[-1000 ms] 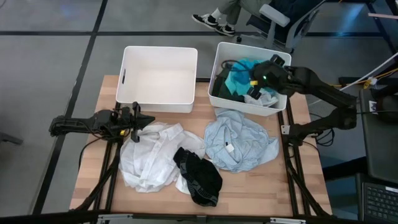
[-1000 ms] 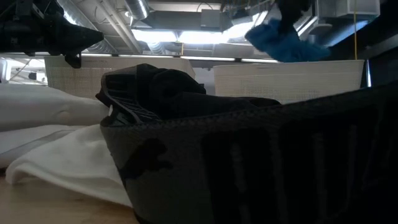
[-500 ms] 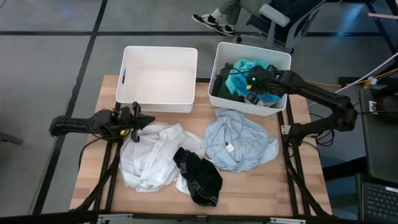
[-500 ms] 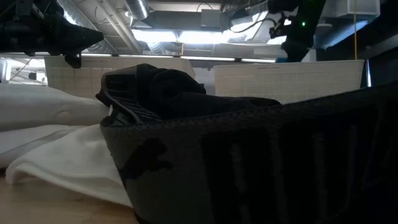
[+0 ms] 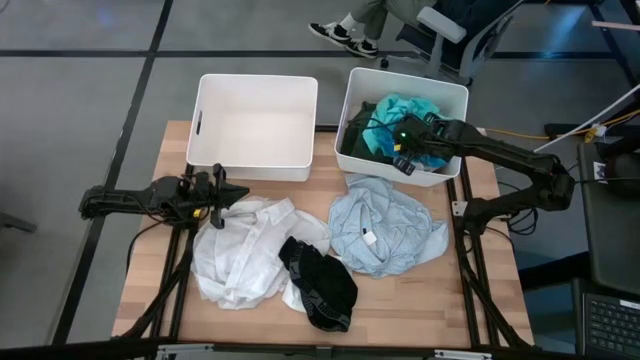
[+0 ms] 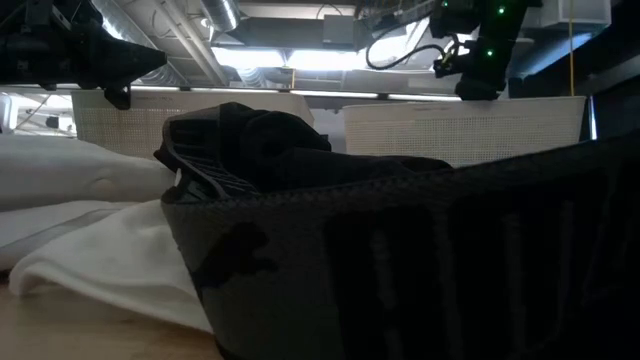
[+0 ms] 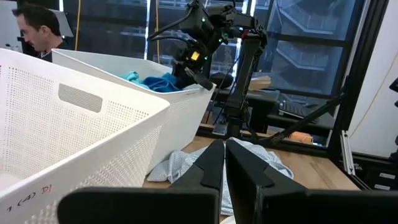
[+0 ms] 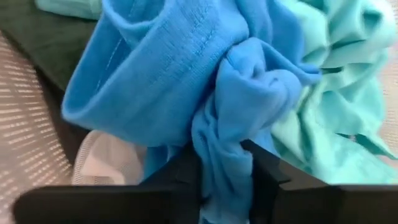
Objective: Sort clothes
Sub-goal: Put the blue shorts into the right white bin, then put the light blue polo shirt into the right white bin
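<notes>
My right gripper (image 5: 402,142) reaches down into the right white bin (image 5: 352,88) and is opening around a blue garment (image 8: 155,81). The garment lies bunched on a teal garment (image 8: 329,81) and a dark green one (image 8: 43,37) in that bin. My left gripper (image 5: 226,195) is shut and empty, level above the white garment's (image 5: 240,255) far left edge. A black garment (image 5: 322,284) lies partly on the white one. A pale blue garment (image 5: 385,232) lies spread on the table in front of the right bin. My right gripper has a bunched, twisted fold of the blue garment (image 8: 224,146) between its two fingers (image 8: 267,171), several layers thick. The fingers come from above, slanting toward the table's left. The rest of the garment rests on the clothes in the bin.
The left white bin (image 5: 210,90) stands at the back left, beside the right bin. A person's feet and a chair show beyond the table's far edge. Bare wood shows along the near edge (image 5: 420,310) and at the table's left (image 5: 160,270).
My right gripper has gone down into the right bin with the blue garment. The garment hung above the bin's rim a second ago; it now lies in the bin on the other clothes, still between the fingers.
</notes>
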`<state>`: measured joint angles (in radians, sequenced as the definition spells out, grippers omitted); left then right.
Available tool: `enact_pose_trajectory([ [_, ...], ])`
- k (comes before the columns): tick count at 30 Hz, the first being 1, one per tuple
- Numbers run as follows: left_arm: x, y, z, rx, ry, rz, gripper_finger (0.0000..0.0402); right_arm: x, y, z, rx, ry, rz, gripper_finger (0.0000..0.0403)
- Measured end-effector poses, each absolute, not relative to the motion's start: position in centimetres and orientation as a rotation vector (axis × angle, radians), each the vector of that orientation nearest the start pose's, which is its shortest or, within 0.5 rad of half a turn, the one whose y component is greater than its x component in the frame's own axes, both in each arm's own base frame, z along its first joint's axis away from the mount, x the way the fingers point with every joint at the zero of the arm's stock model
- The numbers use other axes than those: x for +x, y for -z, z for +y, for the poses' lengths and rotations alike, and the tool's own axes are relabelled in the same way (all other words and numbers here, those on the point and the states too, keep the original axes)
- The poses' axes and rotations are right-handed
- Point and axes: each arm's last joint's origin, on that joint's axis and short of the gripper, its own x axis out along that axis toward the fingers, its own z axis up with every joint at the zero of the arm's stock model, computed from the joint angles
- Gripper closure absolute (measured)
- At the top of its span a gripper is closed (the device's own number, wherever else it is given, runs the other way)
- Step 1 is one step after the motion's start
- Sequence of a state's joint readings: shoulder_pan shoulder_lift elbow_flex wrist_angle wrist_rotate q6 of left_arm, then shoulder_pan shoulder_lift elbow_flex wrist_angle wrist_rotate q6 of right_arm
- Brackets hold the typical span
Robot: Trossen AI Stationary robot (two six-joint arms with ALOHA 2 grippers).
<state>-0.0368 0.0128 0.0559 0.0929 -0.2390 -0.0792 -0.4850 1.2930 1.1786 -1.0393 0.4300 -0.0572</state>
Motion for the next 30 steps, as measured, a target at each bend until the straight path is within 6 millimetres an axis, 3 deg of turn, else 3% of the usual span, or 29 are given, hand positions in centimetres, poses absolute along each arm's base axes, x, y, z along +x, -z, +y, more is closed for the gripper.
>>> enact_pose_trajectory([
  [9,9.3,-19.0,0.3,-0.097,-0.197,-0.143,0.0393,20.3,-30.3,-12.1,-0.007,0.763,1.211,0.0177],
  [14,9.3,-19.0,0.3,-0.101,-0.197,-0.143,0.0393,20.3,-30.2,-12.0,-0.007,0.762,1.217,0.0130],
  [19,9.3,-19.0,0.3,-0.101,-0.196,-0.144,0.0393,20.2,-31.3,-12.0,-0.029,0.766,1.217,0.0119],
  [30,9.3,-19.0,0.3,-0.101,-0.197,-0.142,0.0393,20.0,-37.6,-11.7,-0.014,0.752,1.056,0.0125],
])
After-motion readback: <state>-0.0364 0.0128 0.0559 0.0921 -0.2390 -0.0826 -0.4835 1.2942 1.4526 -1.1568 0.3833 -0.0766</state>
